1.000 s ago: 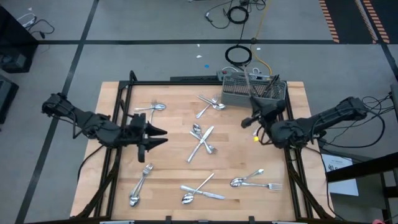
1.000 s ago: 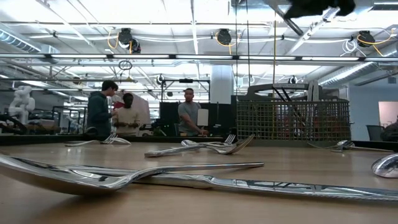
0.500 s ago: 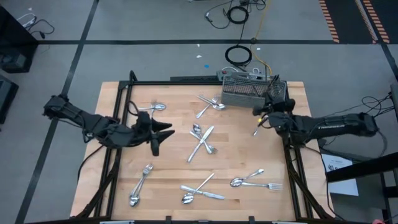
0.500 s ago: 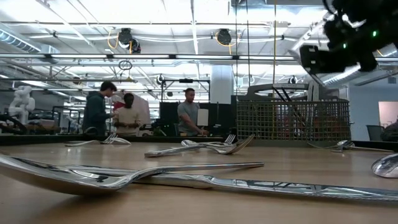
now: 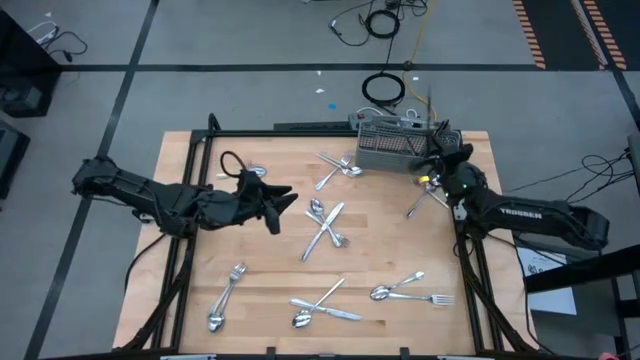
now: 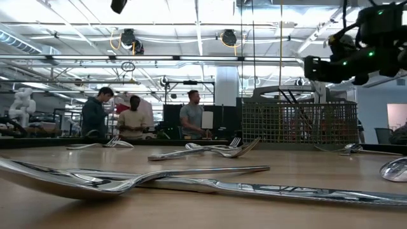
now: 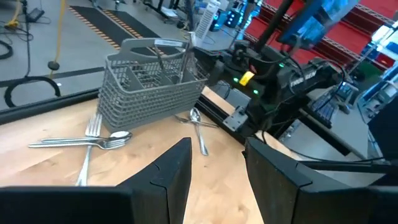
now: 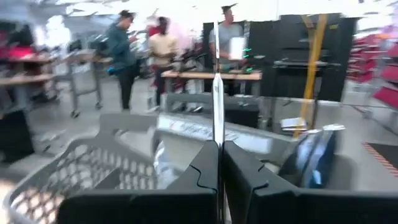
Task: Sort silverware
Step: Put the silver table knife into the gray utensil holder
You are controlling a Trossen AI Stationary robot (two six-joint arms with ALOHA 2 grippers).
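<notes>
Now on my left, the left end effector (image 5: 283,200) hangs above the desk (image 5: 180,290) with its fingers (image 7: 171,174) partway apart and nothing between them. Most of the silverware (image 5: 324,222) lies scattered over the desk in crossed pairs and small clusters. To the right, the right end effector (image 5: 436,170) sits beside the grey basket (image 5: 385,150), pinched tight on a knife (image 8: 217,99) that stands upright between its fingers.
</notes>
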